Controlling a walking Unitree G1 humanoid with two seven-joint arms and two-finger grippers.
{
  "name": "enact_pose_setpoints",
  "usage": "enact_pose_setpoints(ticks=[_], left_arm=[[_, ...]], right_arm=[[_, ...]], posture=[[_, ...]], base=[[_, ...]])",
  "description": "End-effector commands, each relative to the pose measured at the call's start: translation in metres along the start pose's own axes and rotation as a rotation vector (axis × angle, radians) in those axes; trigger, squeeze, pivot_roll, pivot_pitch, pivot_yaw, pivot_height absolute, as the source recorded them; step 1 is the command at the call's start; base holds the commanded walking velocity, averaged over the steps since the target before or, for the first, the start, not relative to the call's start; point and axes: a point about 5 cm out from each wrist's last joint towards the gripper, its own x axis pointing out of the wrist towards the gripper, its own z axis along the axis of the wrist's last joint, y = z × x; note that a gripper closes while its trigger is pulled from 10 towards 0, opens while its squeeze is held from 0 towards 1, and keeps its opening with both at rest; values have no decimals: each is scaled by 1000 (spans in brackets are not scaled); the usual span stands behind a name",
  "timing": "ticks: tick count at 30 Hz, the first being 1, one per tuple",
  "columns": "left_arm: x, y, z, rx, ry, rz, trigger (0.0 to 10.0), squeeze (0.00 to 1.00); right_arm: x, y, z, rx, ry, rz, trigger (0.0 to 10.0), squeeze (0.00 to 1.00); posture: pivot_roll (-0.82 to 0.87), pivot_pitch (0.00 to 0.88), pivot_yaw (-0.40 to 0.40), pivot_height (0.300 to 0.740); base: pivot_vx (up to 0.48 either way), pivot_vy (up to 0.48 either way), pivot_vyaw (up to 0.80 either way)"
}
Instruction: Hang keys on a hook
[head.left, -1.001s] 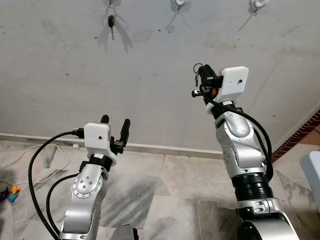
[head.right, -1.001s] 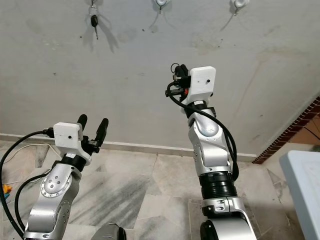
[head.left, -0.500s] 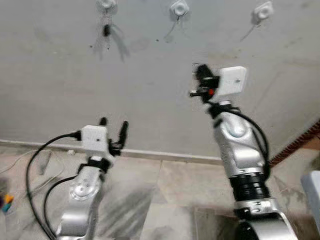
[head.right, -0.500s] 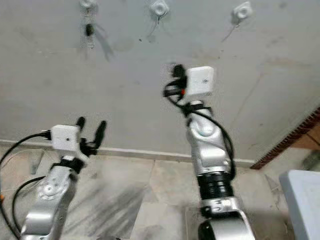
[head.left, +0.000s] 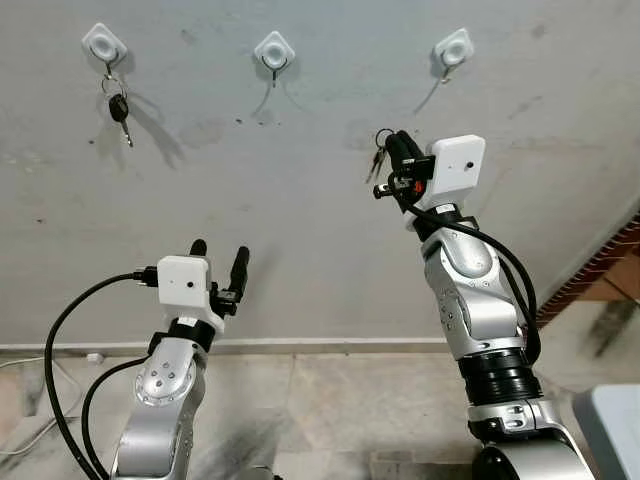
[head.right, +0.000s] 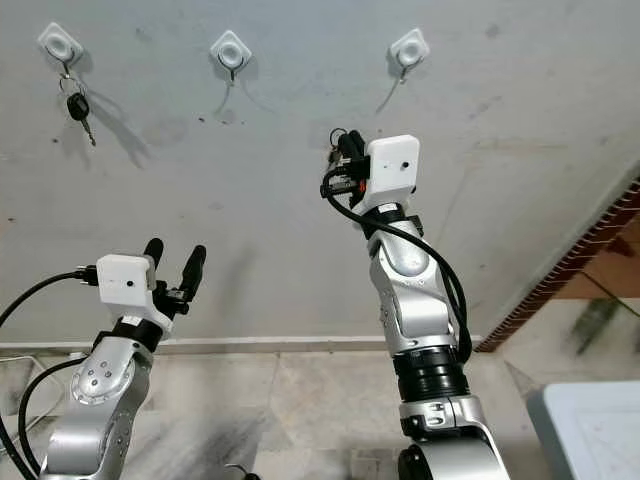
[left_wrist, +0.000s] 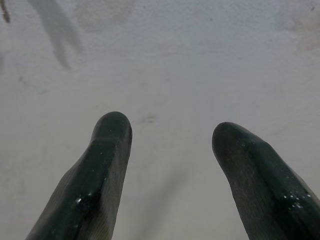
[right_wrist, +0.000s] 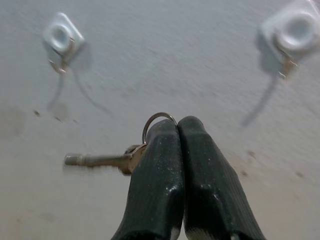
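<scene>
Silver key on ring (right_wrist: 107, 159), clamped in my right gripper (right_wrist: 177, 125), frame centre; left gripper (left_wrist: 170, 137) fingers apart, I note.

wall (head.left: 300, 250): pale grey, mottled with darker smudges and small dark specks
hooks (head.left: 273, 49): three white diamond-shaped mounts, each with a thin metal hook
hanging key (head.left: 119, 107): black head on a silver ring, silver blade
held keys (right_wrist: 102, 160): silver blade with a brassy head, on a silver ring
right gripper (right_wrist: 178, 125): black, finely textured fingers
left gripper (left_wrist: 170, 135): black fingers with a faint sheen
arms (head.left: 470, 300): silver, with black cables
wrist camera boxes (head.left: 457, 170): white
floor (head.left: 350, 400): grey-beige marbled tiles with dark streaks
brick edge (head.left: 590, 280): reddish-brown with pale joints
</scene>
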Motion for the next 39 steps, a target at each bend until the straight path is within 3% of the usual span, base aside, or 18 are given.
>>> enact_pose_setpoints(ticks=[1, 3, 11, 21, 39], left_arm=[[-3, 3, -6, 31, 23, 27, 10000, 0], [-5, 10, -11, 65, 38, 76, 10000, 0], [-4, 14, -11, 17, 48, 107, 10000, 0], [-4, 15, -13, 16, 62, 108, 10000, 0], [-3, 12, -15, 11, 80, 90, 10000, 0]], right_arm=[[-2, -3, 3, 0, -13, -3, 10000, 0], [-1, 0, 3, 11, -19, 20, 10000, 0], [0, 2, 3, 9, -14, 28, 10000, 0], [0, 3, 2, 8, -9, 25, 10000, 0], [-2, -1, 1, 2, -4, -2, 10000, 0]], posture=[[99, 124, -5, 740], [99, 124, -6, 740], [106, 120, -12, 740], [109, 122, -7, 740], [104, 129, 0, 740]], base=[[0, 0, 0], [0, 0, 0], [0, 0, 0], [0, -106, 0], [0, 351, 0]])
